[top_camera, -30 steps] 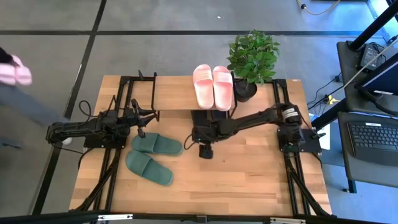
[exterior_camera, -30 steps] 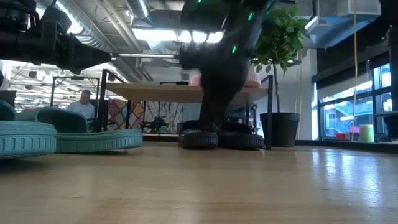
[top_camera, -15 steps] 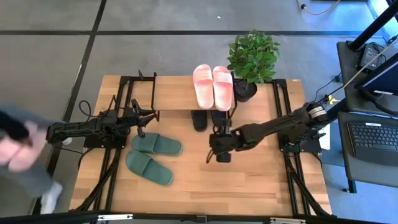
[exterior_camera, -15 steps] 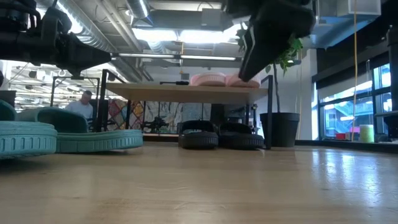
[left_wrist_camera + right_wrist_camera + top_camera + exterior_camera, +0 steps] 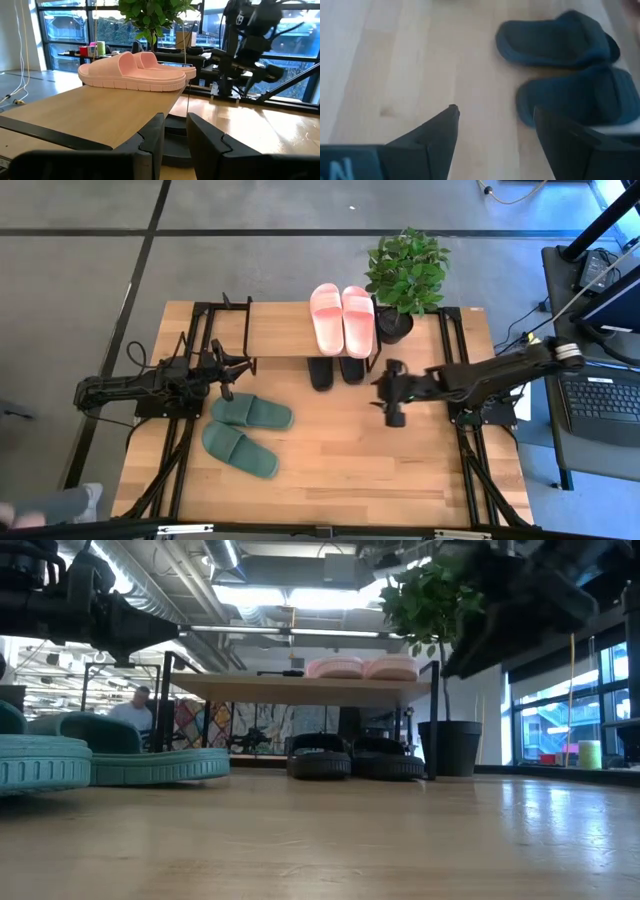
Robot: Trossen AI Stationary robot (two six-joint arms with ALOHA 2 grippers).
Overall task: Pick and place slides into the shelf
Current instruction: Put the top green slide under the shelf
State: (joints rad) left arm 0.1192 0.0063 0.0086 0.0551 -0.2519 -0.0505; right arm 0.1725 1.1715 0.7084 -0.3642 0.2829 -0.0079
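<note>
The shelf (image 5: 285, 330) stands at the table's far edge. A light pink pair of slides (image 5: 342, 320) rests sole-down on its top board. A black pair (image 5: 335, 370) lies on the table under the board. A dark green pair (image 5: 247, 430) lies sole-down on the table's left half. My right gripper (image 5: 394, 412) hangs open over the table, right of the black pair, holding nothing; its fingers are wide apart (image 5: 495, 112). My left gripper (image 5: 232, 370) waits by the shelf's left end, its fingers (image 5: 175, 122) slightly apart and empty.
A potted plant (image 5: 405, 275) stands at the shelf's right end. Bare tabletop (image 5: 400, 470) lies near and to the right of the green pair. Black frame rails (image 5: 470, 470) run along both table sides. A desk with a keyboard (image 5: 600, 400) stands beyond the right edge.
My right gripper has drawn back from the black pair under the shelf toward the table's right edge, rising, and has stayed open and empty. The black pair, which the arm hid before, lies uncovered under the board. A person has passed on the floor left of the table.
</note>
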